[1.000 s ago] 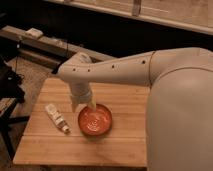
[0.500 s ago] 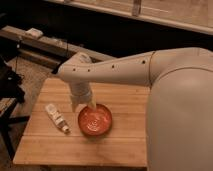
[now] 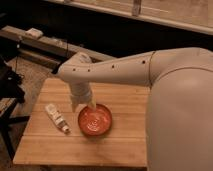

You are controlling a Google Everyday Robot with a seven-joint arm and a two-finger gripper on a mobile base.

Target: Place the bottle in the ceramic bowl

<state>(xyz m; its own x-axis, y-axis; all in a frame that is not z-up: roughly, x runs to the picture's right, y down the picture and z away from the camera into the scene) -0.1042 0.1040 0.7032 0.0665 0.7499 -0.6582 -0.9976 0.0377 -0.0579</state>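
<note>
Dark surroundings lie behind a light wooden slatted table that fills the lower middle of the camera view. At the far left, a black stand-like structure sits beside the table's left edge; its details cannot be made out. Behind it, a long dark bench runs diagonally across the upper left and carries a small pale object. On the left part of the table the bottle lies on its side, flat on the wood. Its wider end points toward the rear left and its narrow end toward the front right. The bottle is outside the ceramic bowl, near the bowl's left rim but apart from it. Just right of the bottle, the gripper hangs downward from a thick pale wrist over the rear-left rim of the bowl, with its tip well above the rim. It cannot be told whether the gripper is spread or closed, and nothing is visibly held in it. The bowl stands upright on the table near the centre, orange-red and glossy, with nothing inside. The arm extends from the wrist up and to the right, joining the large pale robot body that occupies the right side of the view.
</note>
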